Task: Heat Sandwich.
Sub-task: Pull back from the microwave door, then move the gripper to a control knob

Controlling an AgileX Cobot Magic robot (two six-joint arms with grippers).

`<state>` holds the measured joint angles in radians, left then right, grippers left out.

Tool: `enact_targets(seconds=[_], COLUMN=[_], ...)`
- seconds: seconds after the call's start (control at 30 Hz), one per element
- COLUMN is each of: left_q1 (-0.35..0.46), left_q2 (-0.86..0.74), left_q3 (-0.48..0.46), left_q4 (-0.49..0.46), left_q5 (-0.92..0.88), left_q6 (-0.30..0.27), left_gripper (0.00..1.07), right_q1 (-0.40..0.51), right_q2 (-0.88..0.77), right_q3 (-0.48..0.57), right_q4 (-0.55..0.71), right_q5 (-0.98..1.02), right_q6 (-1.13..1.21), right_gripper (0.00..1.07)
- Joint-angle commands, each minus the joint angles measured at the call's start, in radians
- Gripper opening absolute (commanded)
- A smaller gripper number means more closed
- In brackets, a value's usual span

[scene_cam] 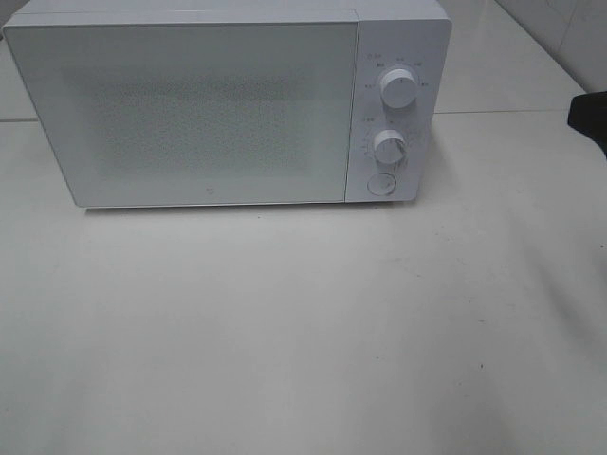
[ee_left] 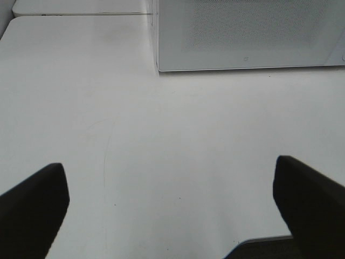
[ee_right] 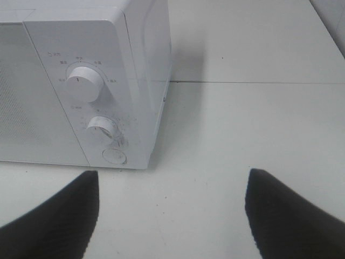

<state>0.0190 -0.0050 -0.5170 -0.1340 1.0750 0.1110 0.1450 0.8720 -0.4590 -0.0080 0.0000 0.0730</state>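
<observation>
My left gripper (ee_left: 171, 208) stands wide, with nothing between its matte black fingers (ee_left: 32, 213). My right gripper (ee_right: 173, 216) is spread as well and empty. Both are cropped by their wrist frames. Beneath them lies the smooth, faintly scuffed white table (scene_cam: 303, 341). At the right edge of the high view a dark blurred piece (scene_cam: 588, 118) pokes in, too cropped to name. Upper left there sits the boxy white microwave (scene_cam: 180, 109). Its door is shut, and I cannot see through its dotted window. Its panel carries an upper knob (scene_cam: 398, 87), a lower knob (scene_cam: 390, 147) and a round button (scene_cam: 381, 184); the labels are illegible. The sandwich shows in no view, so I cannot tell where it is.
</observation>
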Motion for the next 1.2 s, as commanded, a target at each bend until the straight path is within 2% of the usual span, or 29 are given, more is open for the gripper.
enact_targets(seconds=[0.03,0.27,0.37,0.47,0.5,0.6,0.77,0.8,0.83,0.9,0.93,1.0,1.07,1.2], left_q1=[0.004,0.004,0.004,0.004,0.004,0.004,0.004,0.004,0.004,0.004,0.004,0.004,0.004,0.004], left_q2=[-0.024,-0.024,-0.024,-0.024,-0.024,-0.024,-0.024,-0.024,-0.024,-0.024,-0.024,-0.024,-0.024,-0.024], left_q3=[0.001,0.001,0.001,0.001,0.001,0.001,0.001,0.001,0.001,0.001,0.001,0.001,0.001,0.001], left_q4=[-0.007,-0.007,-0.007,-0.007,-0.007,-0.007,-0.007,-0.007,-0.007,-0.007,-0.007,-0.007,-0.007,-0.007], left_q5=[-0.004,-0.004,-0.004,-0.004,-0.004,-0.004,-0.004,-0.004,-0.004,-0.004,-0.004,-0.004,-0.004,-0.004], left_q6=[-0.006,-0.006,-0.006,-0.006,-0.006,-0.006,-0.006,-0.006,-0.006,-0.006,-0.006,-0.006,-0.006,-0.006], left_gripper=[0.97,0.97,0.97,0.97,0.97,0.97,0.97,0.97,0.97,0.97,0.97,0.97,0.97,0.97], right_q1=[-0.003,-0.001,-0.001,0.025,0.063,0.101,0.202,0.244,0.244,0.288,0.339,0.364,0.433,0.492], right_q2=[0.095,0.216,0.256,0.314,0.336,0.358,0.422,0.456,0.456,0.489,0.528,0.542,0.594,0.647], right_q3=[0.004,0.007,0.01,0.01,0.01,0.01,0.01,0.01,0.01,0.01,0.01,0.01,0.01,0.01], right_q4=[-0.006,0.02,0.064,0.16,0.189,0.224,0.36,0.439,0.439,0.527,0.625,0.661,0.781,0.854], right_q5=[-0.117,-0.279,-0.322,-0.386,-0.424,-0.457,-0.577,-0.634,-0.634,-0.697,-0.767,-0.798,-0.889,-0.962], right_q6=[-0.001,-0.004,-0.012,-0.109,-0.164,-0.216,-0.319,-0.365,-0.365,-0.418,-0.478,-0.503,-0.544,-0.546], right_gripper=[0.74,0.74,0.74,0.78,0.78,0.78,0.77,0.77,0.77,0.77,0.77,0.77,0.77,0.77])
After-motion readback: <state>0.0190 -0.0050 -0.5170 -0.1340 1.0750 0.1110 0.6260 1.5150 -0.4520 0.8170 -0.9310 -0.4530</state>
